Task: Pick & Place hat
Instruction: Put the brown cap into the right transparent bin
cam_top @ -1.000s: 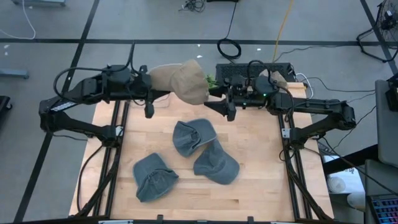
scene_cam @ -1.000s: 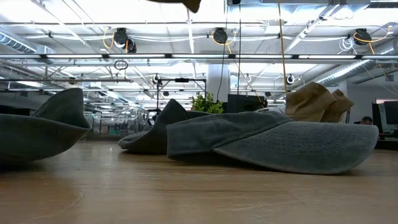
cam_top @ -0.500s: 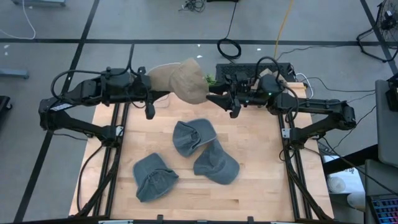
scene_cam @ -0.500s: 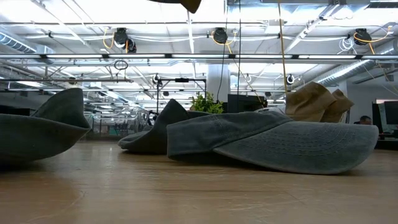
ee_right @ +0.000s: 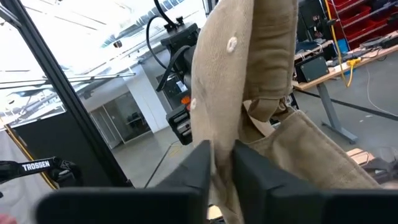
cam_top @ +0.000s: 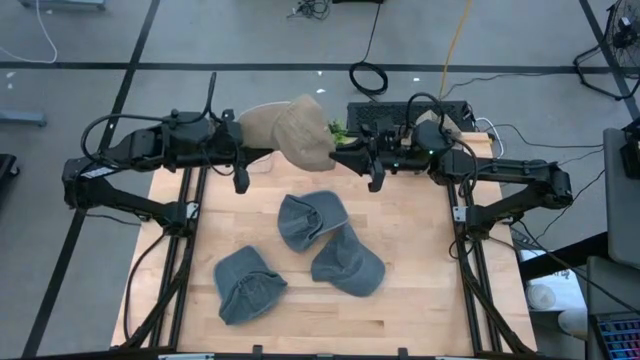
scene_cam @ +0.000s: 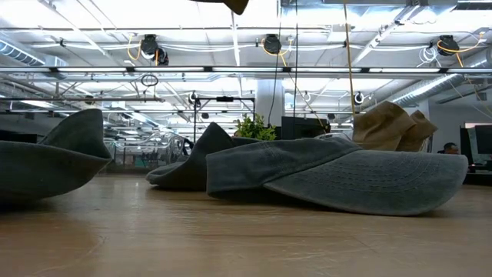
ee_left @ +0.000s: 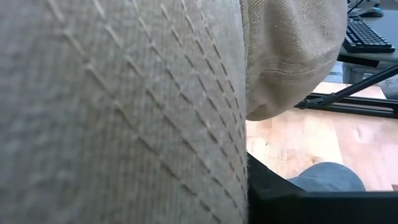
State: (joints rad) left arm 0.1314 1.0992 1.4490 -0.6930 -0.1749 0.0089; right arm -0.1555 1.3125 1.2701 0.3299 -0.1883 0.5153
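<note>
The left hand [cam_top: 262, 150] is pinching the tan hat [cam_top: 290, 130], which is hiding its fingers. The right hand [cam_top: 345, 157] is pinching the hat's other edge. Three gray hats [cam_top: 312, 220] are lying on the tabletop [cam_top: 420, 260] below both hands.

You get one readable text only: "TROSSEN", white letters on a dark arm link [ee_right: 43, 167] in the right wrist view. Nothing else legible for you. The hats show no logo or label you can read, and the surface carries no markings. Any signs or screens in the room behind are too small to make out.
</note>
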